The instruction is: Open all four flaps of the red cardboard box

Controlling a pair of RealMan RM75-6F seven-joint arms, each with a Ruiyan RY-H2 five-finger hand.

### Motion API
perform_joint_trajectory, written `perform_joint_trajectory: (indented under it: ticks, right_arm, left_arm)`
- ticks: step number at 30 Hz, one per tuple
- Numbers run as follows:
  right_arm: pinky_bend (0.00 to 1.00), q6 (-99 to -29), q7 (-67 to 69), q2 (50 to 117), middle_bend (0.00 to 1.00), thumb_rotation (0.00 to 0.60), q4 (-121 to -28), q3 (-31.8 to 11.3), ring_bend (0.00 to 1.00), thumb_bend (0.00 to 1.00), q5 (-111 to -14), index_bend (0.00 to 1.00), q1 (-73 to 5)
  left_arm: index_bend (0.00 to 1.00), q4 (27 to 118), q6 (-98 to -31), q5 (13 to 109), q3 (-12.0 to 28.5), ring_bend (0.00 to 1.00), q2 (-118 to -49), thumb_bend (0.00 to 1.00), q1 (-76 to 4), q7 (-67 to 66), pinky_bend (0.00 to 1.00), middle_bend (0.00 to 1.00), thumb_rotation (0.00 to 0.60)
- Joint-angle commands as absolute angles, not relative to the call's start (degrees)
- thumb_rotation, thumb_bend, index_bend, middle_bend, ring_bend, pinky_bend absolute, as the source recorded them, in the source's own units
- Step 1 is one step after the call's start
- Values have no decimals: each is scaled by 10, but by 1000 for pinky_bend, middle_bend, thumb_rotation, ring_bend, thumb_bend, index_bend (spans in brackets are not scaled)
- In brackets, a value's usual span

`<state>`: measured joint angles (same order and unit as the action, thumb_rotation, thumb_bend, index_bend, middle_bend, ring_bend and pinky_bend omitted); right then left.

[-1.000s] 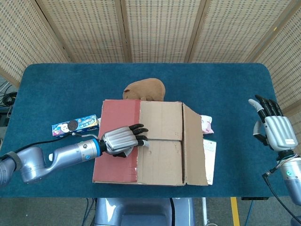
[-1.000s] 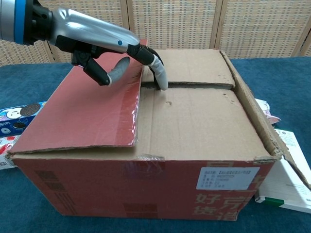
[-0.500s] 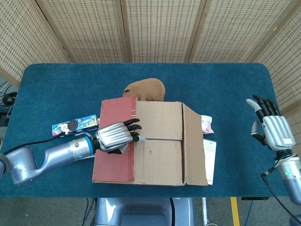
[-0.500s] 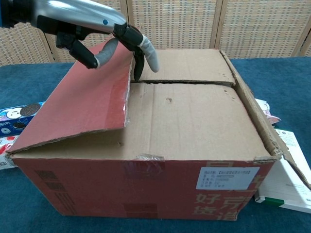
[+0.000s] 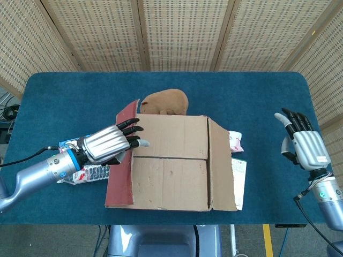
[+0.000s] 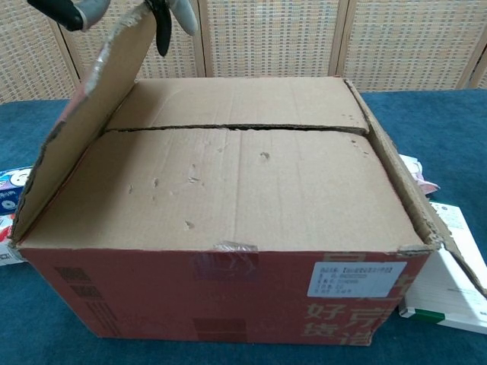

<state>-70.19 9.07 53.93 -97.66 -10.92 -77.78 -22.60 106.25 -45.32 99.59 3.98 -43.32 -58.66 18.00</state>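
Observation:
The red cardboard box [image 5: 171,201] stands at the table's front middle. My left hand [image 5: 110,143] grips the free edge of the left flap [image 5: 122,171], which stands steeply raised; in the chest view that left flap [image 6: 84,129] tilts up with fingers [image 6: 162,30] on its inner face at the top edge. The right flap [image 5: 221,166] slopes outward, partly open. The two inner flaps, far [image 5: 177,136] and near [image 5: 169,182], lie flat and closed. My right hand [image 5: 303,145] hovers empty, fingers spread, over the table's right end.
A brown plush toy [image 5: 165,101] lies behind the box. A cookie packet [image 5: 86,172] sits left of it, under my left forearm. A pink packet [image 5: 236,140] and a white carton [image 5: 239,179] lie under the right flap. Wicker screens stand behind the blue table [image 5: 257,101].
My left hand has swung the left flap from nearly flat to steeply upright, moving up and to the left. The right hand has drifted slightly inward.

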Motion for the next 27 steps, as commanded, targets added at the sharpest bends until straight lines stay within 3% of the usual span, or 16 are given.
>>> perform_joint_trajectory:
  ticks: [1, 9, 27]
  right_arm:
    - [0, -700, 88, 539, 28, 600, -979, -110, 0, 878, -778, 92, -227]
    - [0, -689, 76, 541, 28, 600, -987, -111, 0, 878, -773, 92, -232]
    - [0, -680, 49, 539, 28, 600, -1009, -115, 0, 880, -767, 92, -238]
  left_arm:
    - [203, 1068, -468, 1001, 36, 127, -410, 1000, -572, 184, 0, 364, 496]
    - [203, 1079, -526, 1018, 26, 139, -351, 1000, -520, 201, 0, 382, 495]
    - [188, 1067, -581, 1042, 8, 160, -297, 1000, -447, 217, 0, 403, 495]
